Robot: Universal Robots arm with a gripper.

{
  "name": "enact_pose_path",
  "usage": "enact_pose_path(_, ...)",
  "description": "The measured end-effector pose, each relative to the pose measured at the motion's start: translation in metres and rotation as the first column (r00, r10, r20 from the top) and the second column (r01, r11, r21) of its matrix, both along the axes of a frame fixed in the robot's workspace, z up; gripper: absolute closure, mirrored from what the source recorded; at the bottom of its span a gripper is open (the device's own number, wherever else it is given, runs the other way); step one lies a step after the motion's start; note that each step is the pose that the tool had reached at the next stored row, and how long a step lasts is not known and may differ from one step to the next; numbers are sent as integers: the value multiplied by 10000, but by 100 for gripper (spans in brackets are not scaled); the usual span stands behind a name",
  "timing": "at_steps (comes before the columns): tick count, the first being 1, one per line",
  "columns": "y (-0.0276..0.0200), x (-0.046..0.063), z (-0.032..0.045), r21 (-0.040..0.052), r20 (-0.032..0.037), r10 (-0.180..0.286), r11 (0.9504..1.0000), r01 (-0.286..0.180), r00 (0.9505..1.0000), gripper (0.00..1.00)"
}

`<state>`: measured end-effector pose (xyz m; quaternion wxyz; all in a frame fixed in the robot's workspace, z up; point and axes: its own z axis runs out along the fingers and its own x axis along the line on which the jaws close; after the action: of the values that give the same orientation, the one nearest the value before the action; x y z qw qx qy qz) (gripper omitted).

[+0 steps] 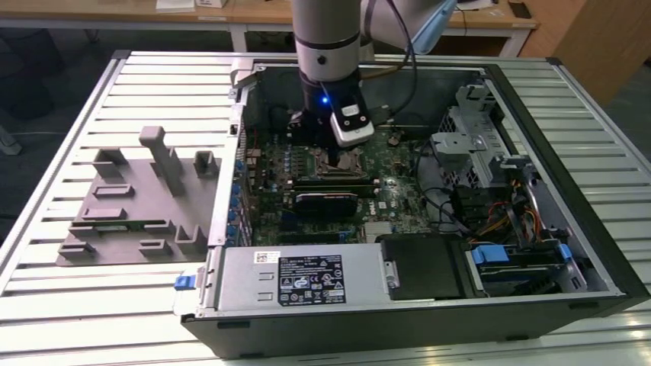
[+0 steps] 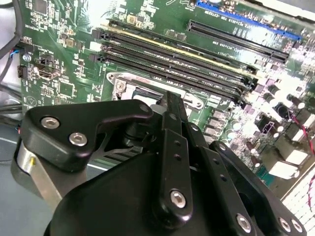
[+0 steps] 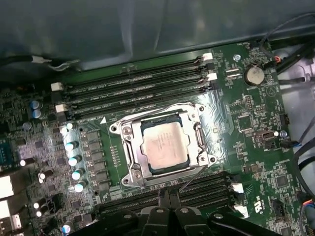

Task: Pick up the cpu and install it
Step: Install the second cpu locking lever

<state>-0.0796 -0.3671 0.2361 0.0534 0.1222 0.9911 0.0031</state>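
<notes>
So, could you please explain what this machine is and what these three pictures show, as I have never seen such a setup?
It is a robot arm with a gripper, reaching into an open computer case lying on a slatted table. The exterior view looks on from outside; both wrist views come from cameras riding on the arm. In the first wrist view, the cpu sits in the metal-framed socket on the green motherboard, just beyond the gripper, which holds nothing. A grey parts holder lies beside the case.

Grey arm (image 1: 325,38), blue light, white wrist camera (image 1: 352,126), black screwed gripper (image 2: 170,105) linkages
</notes>
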Motion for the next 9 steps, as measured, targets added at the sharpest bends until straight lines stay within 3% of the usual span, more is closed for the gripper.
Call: enact_pose_path(9, -32, -10, -12, -8, -1, 339, 9994, -339, 9994, 89)
